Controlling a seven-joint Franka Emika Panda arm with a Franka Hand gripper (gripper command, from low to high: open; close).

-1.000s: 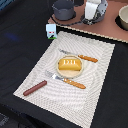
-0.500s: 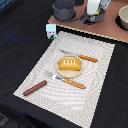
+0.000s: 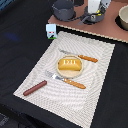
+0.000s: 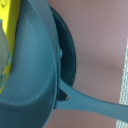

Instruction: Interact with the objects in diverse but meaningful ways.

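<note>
**Gripper low over the saucepan at the top of the frame**

Going left to right across the exterior view, we see the sausage [image 3: 35, 88] lying at the lower left of the striped placemat [image 3: 100, 75], its long axis running up toward the right. Above it, at the mat's upper left corner, stands the milk carton [image 3: 51, 31]. The loaf [image 3: 69, 64] sits on a small plate in the middle of the mat, with a fork [image 3: 65, 80] just below it and a knife [image 3: 80, 56] just above it, both pointing down toward the right.

Along the top edge a brown board [image 3: 107, 31] carries the larger pot [image 3: 63, 7] on its left part. To the right of that pot we find the gripper [image 3: 96, 11] down over the saucepan [image 3: 93, 18]. The wrist view is filled by the saucepan [image 4: 35, 65], with its handle [image 4: 97, 104] and a strip of yellow, part of the gripper's finger, at one edge.

The fingers stand wide open and hold nothing, though neither view shows them clearly.

We judge the coming move turns on the saucepan lying directly beneath the tool. The pot crowds one side, and a bowl [image 3: 124, 17] sits at the far right, so open room lies mainly below, toward the mat.
</note>
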